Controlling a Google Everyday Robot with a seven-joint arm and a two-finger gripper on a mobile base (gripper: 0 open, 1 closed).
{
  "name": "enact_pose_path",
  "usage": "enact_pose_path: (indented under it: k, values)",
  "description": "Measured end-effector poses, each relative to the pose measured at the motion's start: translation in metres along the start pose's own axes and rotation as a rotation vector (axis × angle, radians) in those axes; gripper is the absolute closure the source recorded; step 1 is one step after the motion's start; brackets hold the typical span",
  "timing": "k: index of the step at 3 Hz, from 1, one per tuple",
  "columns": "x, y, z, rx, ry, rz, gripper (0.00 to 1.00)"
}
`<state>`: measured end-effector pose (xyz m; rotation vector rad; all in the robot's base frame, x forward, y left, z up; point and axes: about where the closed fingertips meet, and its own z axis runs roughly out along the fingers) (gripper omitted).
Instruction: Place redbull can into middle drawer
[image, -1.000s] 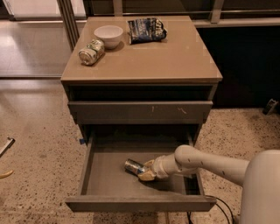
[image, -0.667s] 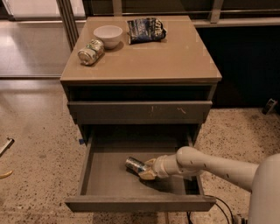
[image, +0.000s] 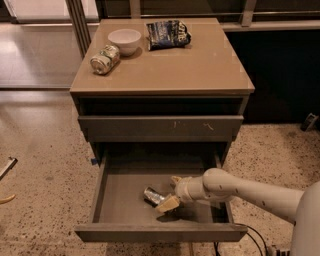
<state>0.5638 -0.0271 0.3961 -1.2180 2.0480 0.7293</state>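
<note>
**Spotter:** Well, nearest you, is the slim silvery redbull can inside the open grey-brown middle drawer?

**Operator:** Yes, it's lying on the floor there, at my claw. Gripping or loose, I cannot tell. I judge it light, slick and dentable, so hold it mid-body.

**Spotter:** Counts?

**Operator:** One redbull can, one open drawer. Farther off, on the tan surface, one green-and-white can, one white bowl and one dark snack bag.

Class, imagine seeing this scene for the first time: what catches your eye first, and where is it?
A pale arm stretches from the right into the open middle drawer, its tool at the redbull can lying on the drawer floor. On the cabinet top sit a green-and-white can on its side, a white bowl and a dark snack bag.
</note>
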Motion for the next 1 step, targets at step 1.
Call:
enact_pose_path:
  k: [1]
  values:
    - [0.0000,0.0000,0.0000,0.000,0.000,0.000,0.00]
